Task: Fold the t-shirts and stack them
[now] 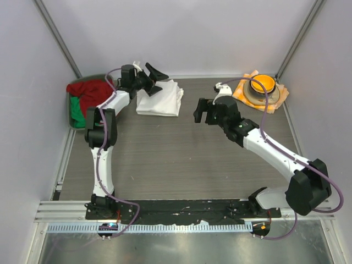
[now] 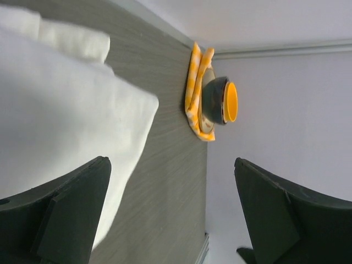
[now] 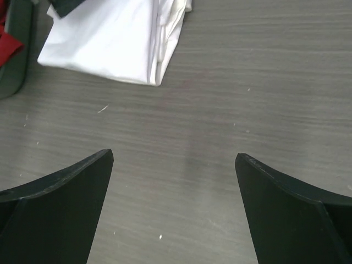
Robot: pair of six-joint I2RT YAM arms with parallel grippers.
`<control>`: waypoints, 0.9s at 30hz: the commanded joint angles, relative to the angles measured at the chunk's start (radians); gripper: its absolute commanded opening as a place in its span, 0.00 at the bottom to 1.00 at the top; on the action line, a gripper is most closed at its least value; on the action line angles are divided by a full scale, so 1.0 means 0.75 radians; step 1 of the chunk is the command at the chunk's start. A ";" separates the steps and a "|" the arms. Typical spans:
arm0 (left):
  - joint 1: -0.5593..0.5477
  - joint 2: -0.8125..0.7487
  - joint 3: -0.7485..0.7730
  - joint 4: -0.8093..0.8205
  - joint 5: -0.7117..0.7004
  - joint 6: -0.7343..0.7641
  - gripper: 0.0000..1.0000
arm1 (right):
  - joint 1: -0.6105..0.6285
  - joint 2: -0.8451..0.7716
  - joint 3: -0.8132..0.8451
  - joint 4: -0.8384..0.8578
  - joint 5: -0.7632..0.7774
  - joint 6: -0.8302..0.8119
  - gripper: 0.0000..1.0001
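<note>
**Top external view.** The left claw (image 1: 153, 78) is spread wide and grips nothing. It hangs over the far left corner of the stack of folded plain white cotton t-shirts (image 1: 160, 99). The right claw (image 1: 200, 112) is equally wide and empty, over the bare grey wood-grain worktop (image 1: 165, 159). The stack lies to its left, apart from it. This view shows the dark green bin (image 1: 70, 113) of red and green cloth, which is beside the left claw's outer side, against the left wall. A broad stretch of bare worktop lies nearer the arm bases than both claws.

**Left wrist view.** The left claw (image 2: 170, 165) frames the t-shirts (image 2: 55, 110) close beneath one finger. Beyond the claw, at the worktop's far edge by the wall, a grey bowl with an orange inside (image 2: 223, 102) rests on an orange-and-white checked cloth (image 2: 193, 82).

**Right wrist view.** Between the fingers of the right claw (image 3: 174, 157) there is only bare worktop. The stack's layered folded edge (image 3: 121, 38) lies ahead and to one side, and the bin's rim (image 3: 19, 60) lies at the frame edge.
</note>
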 commanded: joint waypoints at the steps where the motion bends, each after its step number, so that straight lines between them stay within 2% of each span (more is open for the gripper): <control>1: 0.014 0.179 0.240 0.142 0.010 -0.059 1.00 | 0.029 -0.164 -0.059 0.064 -0.051 0.068 1.00; 5: 0.049 0.278 0.355 0.024 -0.066 0.020 1.00 | 0.041 -0.191 -0.088 0.034 -0.051 0.064 1.00; 12: 0.155 0.282 0.281 -0.140 -0.172 0.198 1.00 | 0.072 -0.144 -0.090 -0.046 0.041 0.109 1.00; 17: 0.184 0.207 0.261 -0.163 -0.134 0.307 1.00 | 0.090 -0.117 -0.111 -0.077 0.160 0.160 1.00; 20: 0.176 0.097 0.256 -0.197 -0.046 0.299 1.00 | 0.099 -0.017 -0.027 -0.197 0.358 0.203 0.99; 21: 0.172 0.056 0.244 -0.206 -0.034 0.301 1.00 | 0.099 0.022 0.008 -0.248 0.484 0.230 1.00; 24: 0.139 -0.149 0.167 -0.296 -0.037 0.344 1.00 | 0.103 0.171 0.122 -0.426 0.585 0.234 1.00; 27: 0.104 -0.394 0.046 -0.384 -0.089 0.382 1.00 | 0.152 0.137 0.072 -0.388 0.659 0.236 1.00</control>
